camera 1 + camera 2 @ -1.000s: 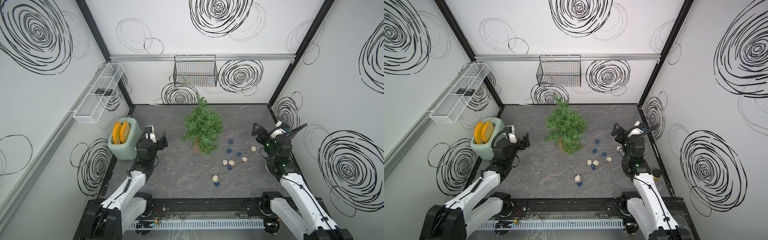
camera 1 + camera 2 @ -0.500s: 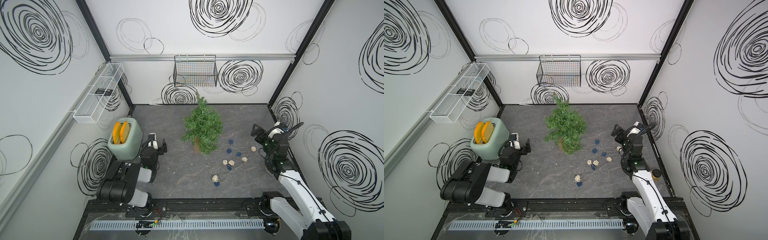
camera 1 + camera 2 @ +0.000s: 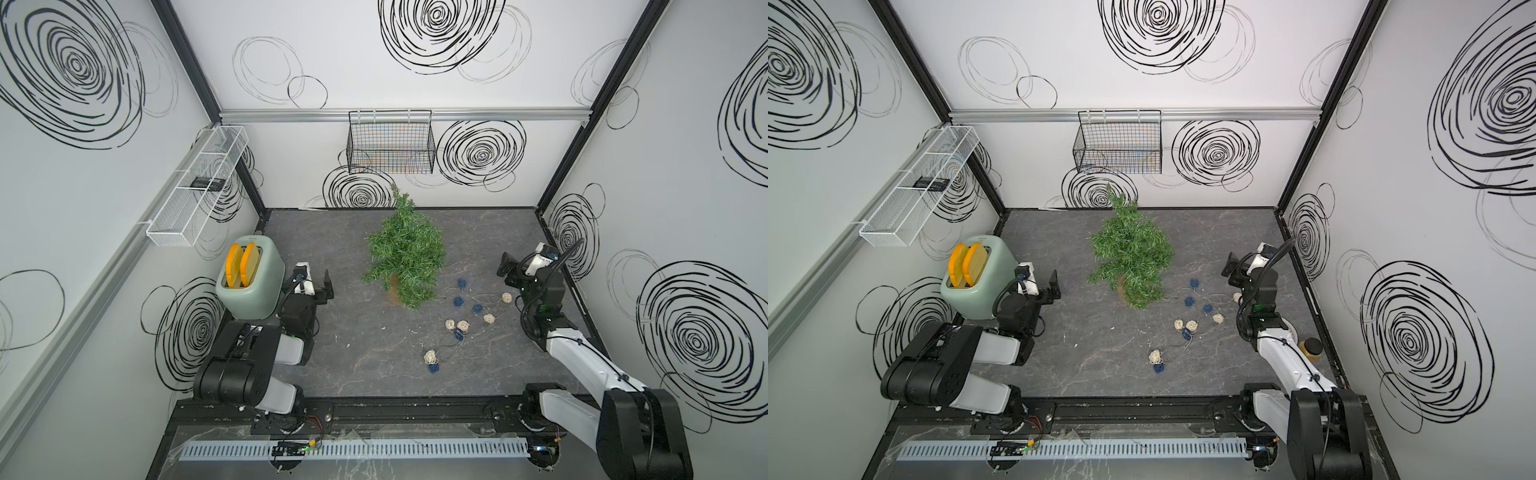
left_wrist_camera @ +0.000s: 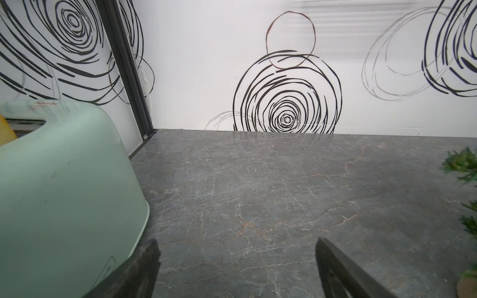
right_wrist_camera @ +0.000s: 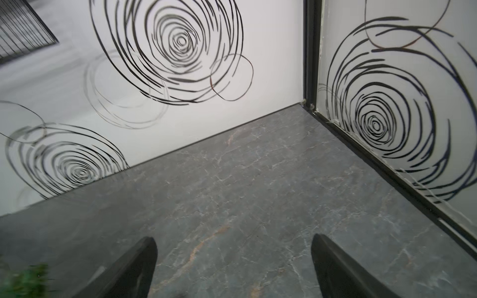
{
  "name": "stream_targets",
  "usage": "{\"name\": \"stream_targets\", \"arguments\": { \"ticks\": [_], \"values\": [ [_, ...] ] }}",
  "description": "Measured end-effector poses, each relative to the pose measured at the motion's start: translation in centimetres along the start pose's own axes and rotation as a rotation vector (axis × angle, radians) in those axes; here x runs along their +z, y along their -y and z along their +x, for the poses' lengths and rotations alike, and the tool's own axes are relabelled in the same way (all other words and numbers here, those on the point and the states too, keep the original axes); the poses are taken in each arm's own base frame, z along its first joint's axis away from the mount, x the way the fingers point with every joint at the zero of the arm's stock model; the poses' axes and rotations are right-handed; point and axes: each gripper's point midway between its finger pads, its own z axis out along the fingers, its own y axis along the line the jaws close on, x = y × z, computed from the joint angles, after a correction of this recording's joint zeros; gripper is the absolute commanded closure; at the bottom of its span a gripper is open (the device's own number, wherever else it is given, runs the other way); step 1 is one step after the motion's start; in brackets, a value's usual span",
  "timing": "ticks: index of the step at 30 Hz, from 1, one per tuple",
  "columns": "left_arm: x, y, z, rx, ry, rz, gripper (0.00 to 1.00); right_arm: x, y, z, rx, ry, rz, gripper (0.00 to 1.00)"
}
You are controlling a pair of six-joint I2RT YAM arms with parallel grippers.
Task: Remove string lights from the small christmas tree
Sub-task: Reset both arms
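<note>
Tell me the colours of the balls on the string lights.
Cream-white and dark blue, mixed along the string lights; clearest in a top view.

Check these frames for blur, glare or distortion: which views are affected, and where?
Right wrist view: smeared, worst on the tree and basket. Left wrist view: mostly sharp, a faint sheen on the table, the toaster close and soft. Both top views: sharp, evenly lit, splayed towards the edges by the wide lens; the lights read clearly.
</note>
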Motion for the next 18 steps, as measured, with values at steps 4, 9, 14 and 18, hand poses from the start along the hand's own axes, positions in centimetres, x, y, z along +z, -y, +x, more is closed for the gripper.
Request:
{"name": "stream_targets", "arguments": {
  "ticks": [4, 9, 14, 18],
  "values": [
    [0.0, -0.1, 0.0, 0.001, 0.0, -0.006, 0.04, 0.9, 1.2, 3.9, -0.107, -0.044, 0.034, 0.03],
    [0.0, 0.0, 0.0, 0.004, 0.0, -0.005, 0.04, 0.8, 1.8, 7.7, -0.202, -0.074, 0.019, 0.03],
    [0.0, 0.0, 0.0, 0.004, 0.0, -0.006, 0.04, 1.8, 1.6, 7.6, -0.211, -0.048, -0.045, 0.03],
    [0.0, -0.1, 0.0, 0.004, 0.0, -0.01, 0.04, 2.3, 1.9, 7.7, -0.206, -0.039, -0.075, 0.03]
  ]
}}
